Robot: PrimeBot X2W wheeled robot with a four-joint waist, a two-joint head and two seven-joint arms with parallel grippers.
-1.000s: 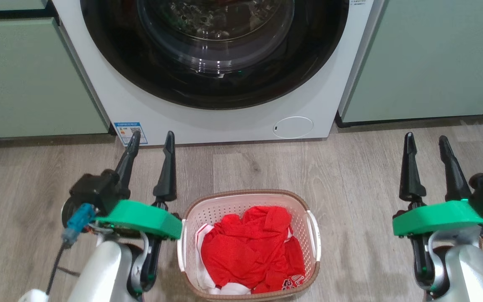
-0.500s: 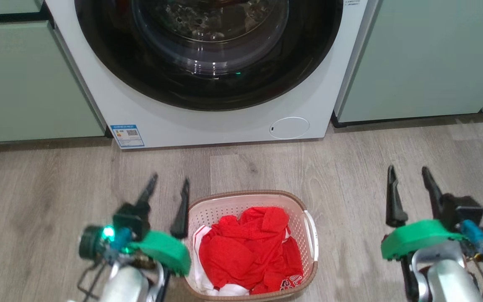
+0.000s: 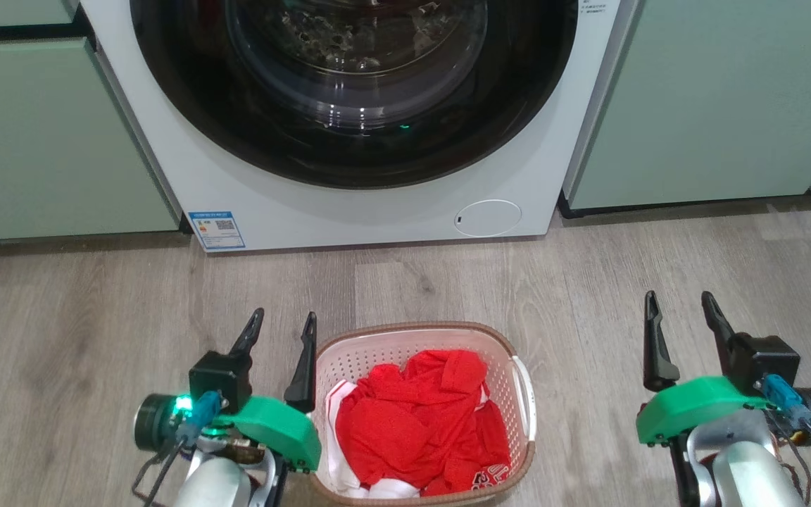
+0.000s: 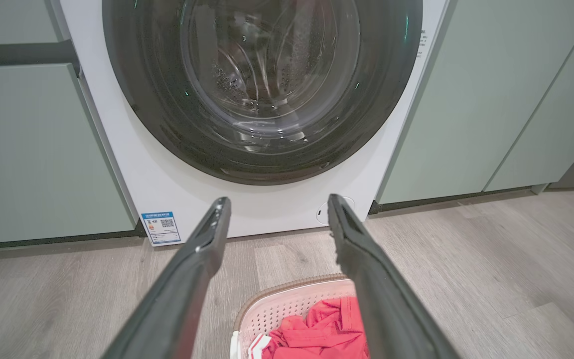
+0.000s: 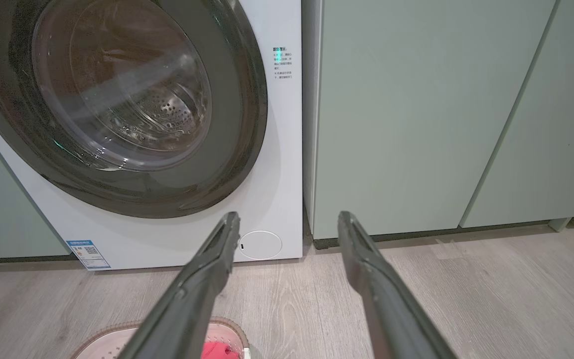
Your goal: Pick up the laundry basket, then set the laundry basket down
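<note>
Basket: the laundry basket [image 3: 412, 328] sits on the wood floor [image 3: 96, 317], on the near side of the washing machine [image 3: 349, 208].
Handling: likely light, stiff plastic, with soft red clothes [image 3: 412, 422] inside; best taken by the white side handles [image 3: 526, 394].
Left gripper [image 3: 284, 313]: spread, empty, just beside the basket's left rim.
Right gripper [image 3: 679, 296]: spread, empty, well apart on the right.

The basket [image 3: 349, 360] is showing pale pink walls dotted with tiny holes and a brown woven rim. The clothes [image 3: 412, 422] are showing red with bits of white. The washer [image 3: 349, 211] is looking white, with a black door [image 3: 180, 105] ring and a blue sticker [image 3: 216, 229]. The cupboards [image 3: 694, 105] are looking soft green. The floor [image 3: 96, 317] is showing grey-brown wood grain. The left gripper [image 3: 285, 314] and right gripper [image 3: 679, 296] are showing black and bright green.
</note>
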